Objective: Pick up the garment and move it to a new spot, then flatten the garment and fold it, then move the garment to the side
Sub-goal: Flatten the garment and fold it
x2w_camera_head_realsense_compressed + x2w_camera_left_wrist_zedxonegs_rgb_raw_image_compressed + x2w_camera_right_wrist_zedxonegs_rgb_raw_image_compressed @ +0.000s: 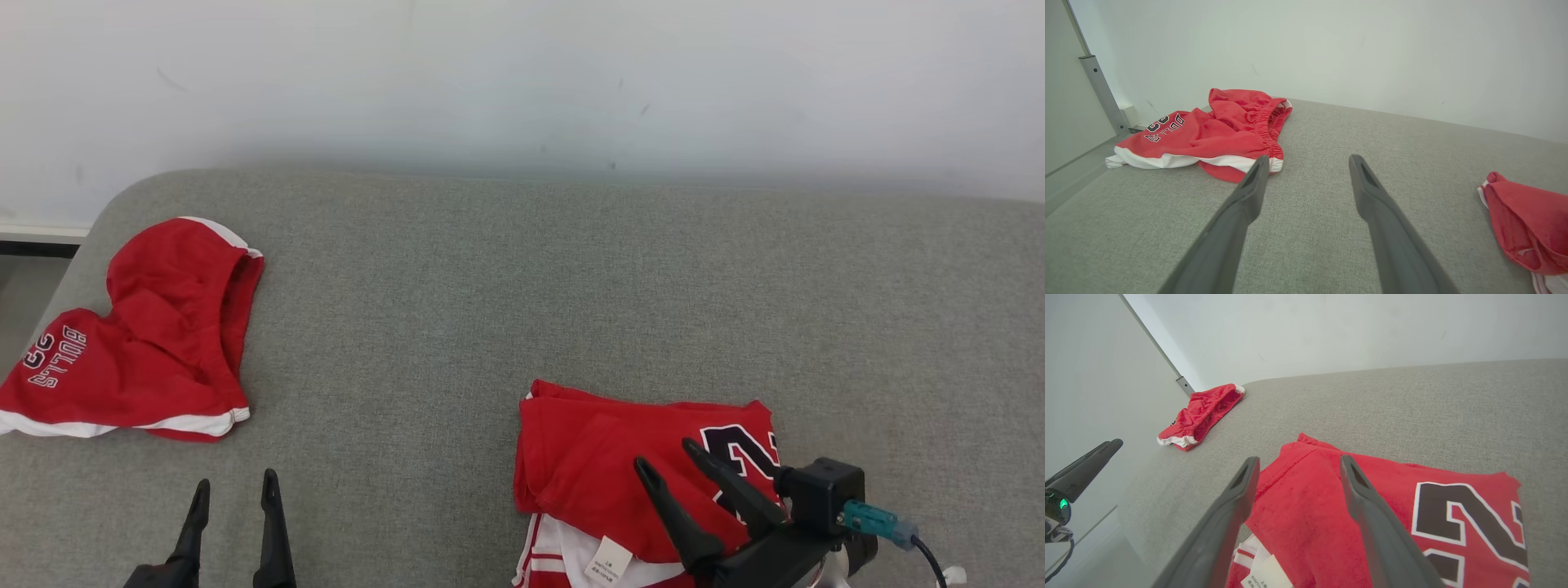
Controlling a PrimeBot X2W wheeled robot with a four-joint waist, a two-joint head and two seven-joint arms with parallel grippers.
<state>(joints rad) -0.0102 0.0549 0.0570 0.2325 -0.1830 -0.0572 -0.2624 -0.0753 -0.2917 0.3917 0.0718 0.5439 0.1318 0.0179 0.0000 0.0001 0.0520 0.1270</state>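
A red garment [604, 457] with a dark number and a white neck label lies folded on the grey cushion [522, 286], at the front right. My right gripper [665, 453] hovers over it, open, with nothing between its fingers; the right wrist view shows the fingers [1237, 498] spread above the red cloth [1310, 506]. A second red garment, shorts [155, 343] with white trim and lettering, lies rumpled at the far left. My left gripper [235, 480] stands open and holds nothing, in front of the shorts [1216, 130] and just right of them in the left wrist view [1308, 159].
A pale wall [522, 82] runs behind the cushion. The cushion's rounded left edge [98, 220] drops off just beyond the shorts. A metal post [1102, 90] stands by the left wall. Bare grey fabric lies between the two garments.
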